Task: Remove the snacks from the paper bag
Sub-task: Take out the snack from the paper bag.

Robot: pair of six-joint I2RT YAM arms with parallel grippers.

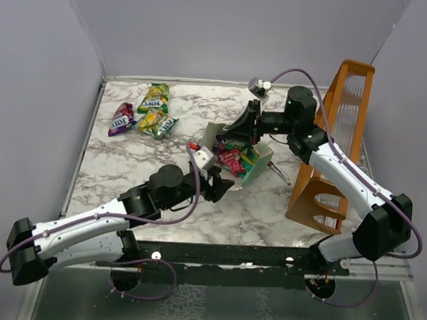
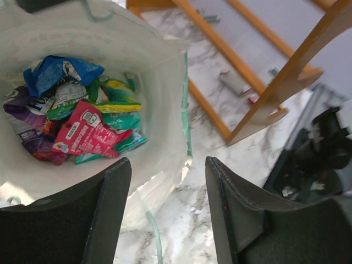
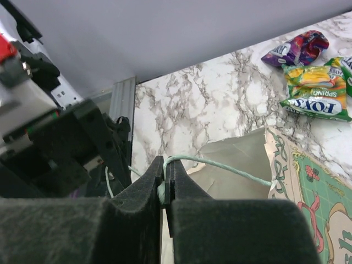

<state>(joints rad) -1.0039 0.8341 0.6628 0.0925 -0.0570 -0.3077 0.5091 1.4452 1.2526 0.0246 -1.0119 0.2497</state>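
Observation:
The mint-green paper bag (image 1: pixel 255 164) lies tilted at the table's middle with its mouth open. Inside its cream wall (image 2: pixel 154 71) lie several snacks: a red packet (image 2: pixel 82 132), a blue one (image 2: pixel 55 71), and green and purple ones. Three snacks lie on the marble at the far left: a purple one (image 1: pixel 121 119) and two green-yellow ones (image 1: pixel 154 97); they also show in the right wrist view (image 3: pixel 319 93). My left gripper (image 1: pixel 223 182) is open and empty at the bag's mouth (image 2: pixel 168 187), with the bag's rim between its fingers. My right gripper (image 1: pixel 244 127) is shut on the bag's thin handle (image 3: pixel 220 163).
A tall orange-brown wooden rack (image 1: pixel 336 152) stands right of the bag, and also shows in the left wrist view (image 2: pixel 264 71). A thin pen (image 1: pixel 280 173) lies between the bag and the rack. Grey walls enclose the marble table (image 1: pixel 127 177).

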